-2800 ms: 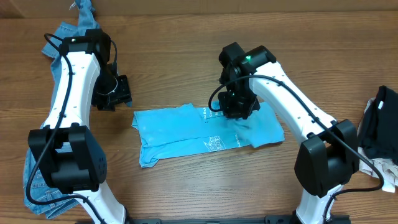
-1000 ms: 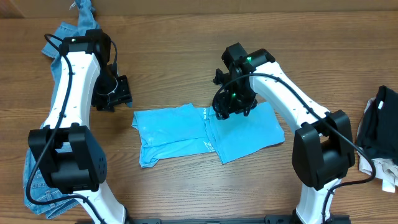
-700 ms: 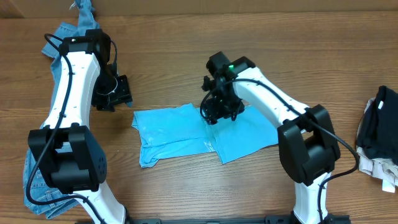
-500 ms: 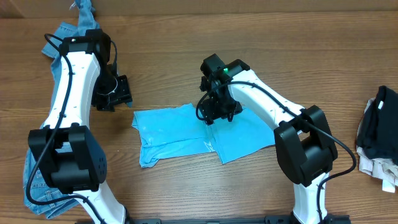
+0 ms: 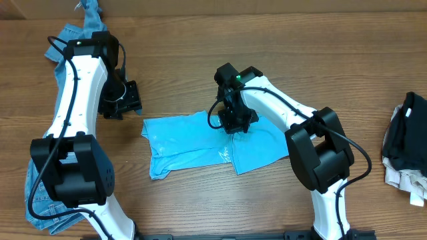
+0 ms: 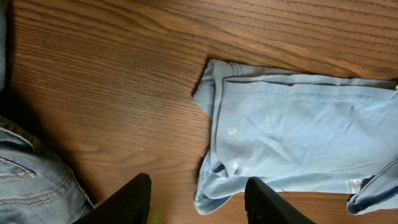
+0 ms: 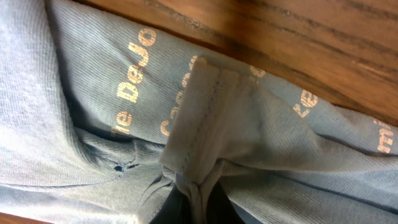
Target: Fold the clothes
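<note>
Overhead: shirt (image 5: 180,143) lies flat mid-table (image 5: 200,40), sky-blue and creased. Its right part is folded over at an angle, with white print showing at the fold edge. My right gripper (image 5: 235,124) is down on the shirt's top edge near the middle; from here I can't tell the jaw gap. My left gripper (image 5: 123,100) hangs over bare wood, near the shirt's upper-left corner and not touching it. Jeans (image 5: 67,40) are bunched at the far left, under and behind my left arm. A dark cloth (image 5: 408,130) sits at the right edge, well apart from the shirt.

Left wrist: my left gripper (image 6: 196,202) is half open with nothing between the fingers (image 6: 127,200). The shirt (image 6: 298,137) fills the right half. The hem seam and a small sleeve flap face me, and the lower edge is rumpled just beside my right-hand finger. Jeans (image 6: 31,180) are in the lower-left corner, with wood between them and the shirt.

Right wrist: the shirt (image 7: 93,143) fills the view in thin ribbed knit, with orange lettering running across it. My right gripper (image 7: 193,208) is closed on a pinched-up ridge of shirt with a stitched seam. The fabric puckers around the pinch. Wood shows along the top.
</note>
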Motion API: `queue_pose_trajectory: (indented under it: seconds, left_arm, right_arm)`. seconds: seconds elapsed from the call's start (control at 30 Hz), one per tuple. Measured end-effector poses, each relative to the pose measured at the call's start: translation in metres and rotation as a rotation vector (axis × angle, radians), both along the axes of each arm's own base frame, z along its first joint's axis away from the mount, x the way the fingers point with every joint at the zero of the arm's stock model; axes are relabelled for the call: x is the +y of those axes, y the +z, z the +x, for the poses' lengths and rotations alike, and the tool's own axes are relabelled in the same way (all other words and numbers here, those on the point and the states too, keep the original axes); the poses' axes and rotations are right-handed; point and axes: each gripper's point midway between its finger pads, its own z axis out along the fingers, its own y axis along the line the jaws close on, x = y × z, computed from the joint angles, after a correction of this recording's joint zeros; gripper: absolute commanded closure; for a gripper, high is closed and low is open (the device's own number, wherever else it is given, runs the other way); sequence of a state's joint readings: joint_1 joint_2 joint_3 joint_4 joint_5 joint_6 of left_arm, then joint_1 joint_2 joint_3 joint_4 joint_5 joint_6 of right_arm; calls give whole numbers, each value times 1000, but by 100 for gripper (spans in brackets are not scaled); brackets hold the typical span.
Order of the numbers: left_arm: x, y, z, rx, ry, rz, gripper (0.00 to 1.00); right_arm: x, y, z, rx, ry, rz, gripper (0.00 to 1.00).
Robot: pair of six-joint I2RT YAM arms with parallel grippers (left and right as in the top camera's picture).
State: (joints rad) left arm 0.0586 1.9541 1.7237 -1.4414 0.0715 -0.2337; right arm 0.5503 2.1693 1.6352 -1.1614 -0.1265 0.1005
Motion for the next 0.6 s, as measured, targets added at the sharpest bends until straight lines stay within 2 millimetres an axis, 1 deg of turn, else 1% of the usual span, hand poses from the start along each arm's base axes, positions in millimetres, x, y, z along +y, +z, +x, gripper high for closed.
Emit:
queue_pose_trajectory:
  seconds: [0.07, 0.13, 0.27, 0.33, 0.53, 0.6]
  left_arm:
    - [0, 0, 0, 0, 0, 0, 48]
    - [0, 0, 0, -1, 0, 0, 48]
    - [0, 0, 0, -2, 0, 0, 48]
    - [0, 0, 0, -2, 0, 0, 47]
    - [0, 0, 0, -2, 0, 0, 48]
    - [0, 0, 0, -2, 0, 0, 48]
  right_arm:
    - [-3, 2, -4, 17, 0, -16, 96]
    - [-6, 9, -3, 18, 1, -35, 96]
    - [-2, 33, 12, -31, 3, -35, 96]
    - [1, 40, 18, -53, 2, -27, 96]
    - [-1, 41, 17, -46, 3, -34, 95]
    - [-6, 42, 9, -15, 12, -55, 95]
